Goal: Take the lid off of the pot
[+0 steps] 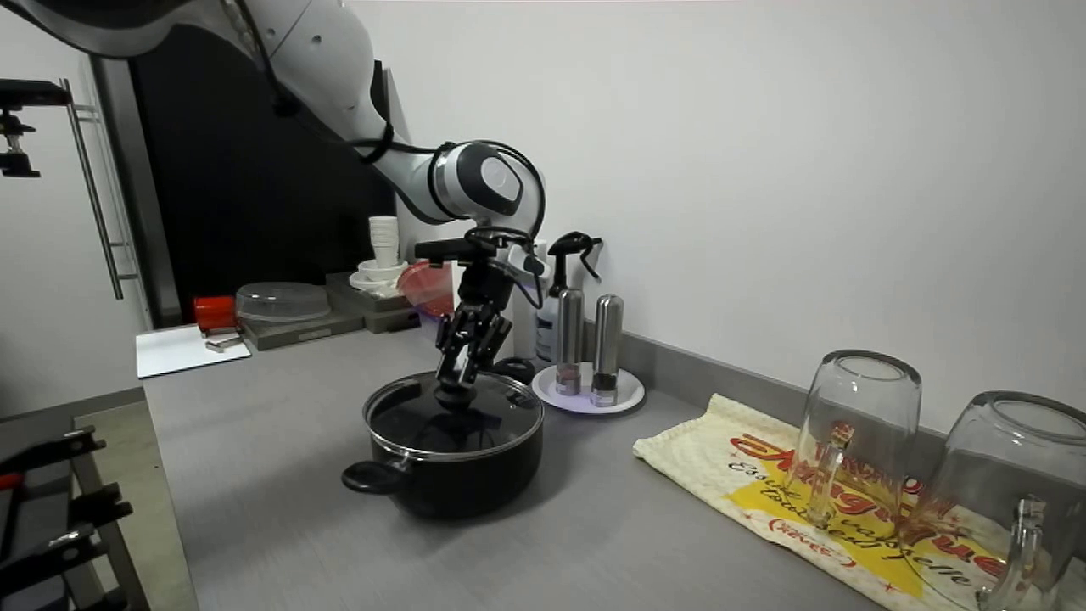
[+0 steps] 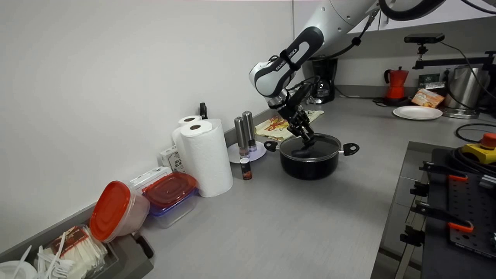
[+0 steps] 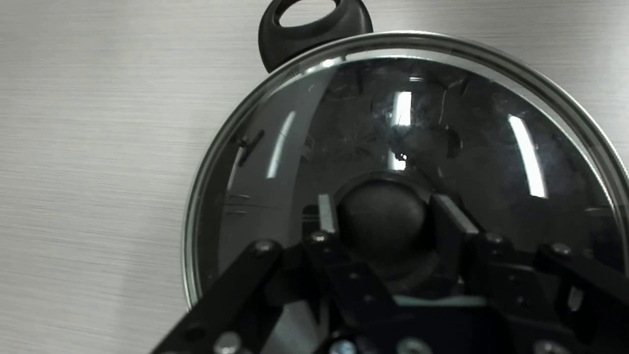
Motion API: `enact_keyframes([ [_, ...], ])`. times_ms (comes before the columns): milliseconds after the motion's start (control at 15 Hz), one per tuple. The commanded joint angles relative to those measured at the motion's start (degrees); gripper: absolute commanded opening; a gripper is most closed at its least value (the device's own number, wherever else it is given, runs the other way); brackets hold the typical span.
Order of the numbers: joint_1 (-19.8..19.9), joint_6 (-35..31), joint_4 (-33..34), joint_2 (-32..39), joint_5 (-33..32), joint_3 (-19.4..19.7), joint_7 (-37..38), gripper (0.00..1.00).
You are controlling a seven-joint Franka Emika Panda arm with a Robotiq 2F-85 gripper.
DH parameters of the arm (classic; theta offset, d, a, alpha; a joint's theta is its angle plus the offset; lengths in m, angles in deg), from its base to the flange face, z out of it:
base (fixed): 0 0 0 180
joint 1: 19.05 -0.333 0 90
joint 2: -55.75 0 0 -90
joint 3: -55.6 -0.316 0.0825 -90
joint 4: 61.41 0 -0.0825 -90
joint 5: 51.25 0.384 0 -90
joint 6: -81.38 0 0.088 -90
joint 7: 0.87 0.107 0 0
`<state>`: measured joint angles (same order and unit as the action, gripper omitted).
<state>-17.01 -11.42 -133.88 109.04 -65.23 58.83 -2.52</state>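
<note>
The black pot (image 1: 479, 488) stands on the grey counter; it also shows in an exterior view (image 2: 310, 168) with both side handles. The see-through glass lid (image 1: 501, 424) lies flat on it, its metal rim resting on the pot's rim; it also shows in an exterior view (image 2: 325, 147). In the wrist view, the lid (image 3: 417, 128) fills most of the picture, with its round black knob (image 3: 383, 211) between my finger pads. My gripper (image 1: 471, 369) points down at the knob. Its fingers (image 3: 385, 216) are closed, one on each side, pressing on the knob.
A white tray (image 1: 629, 399) with two steel grinders (image 1: 607, 348) and a spray bottle (image 1: 547, 327) stand close behind the pot. Two upturned glasses (image 1: 857, 424) sit on a printed cloth (image 1: 721, 441). Paper towel rolls (image 2: 209, 162) and plastic containers (image 2: 120, 213) line the wall.
</note>
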Motion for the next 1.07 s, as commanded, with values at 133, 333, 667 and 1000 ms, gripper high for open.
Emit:
enact_keyframes([
  [133,0.0,2.6,2.8,0.7,0.2,0.4,-1.7,0.24],
  [333,-0.1,2.6,2.1,-1.7,-0.4,0.7,-2.1,0.24],
  [667,-1.4,2.8,1.2,-8.9,-3.2,1.4,-2.7,0.24],
  [1000,-4.9,3.6,0.4,-15.8,-6.8,0.3,-4.1,0.24],
])
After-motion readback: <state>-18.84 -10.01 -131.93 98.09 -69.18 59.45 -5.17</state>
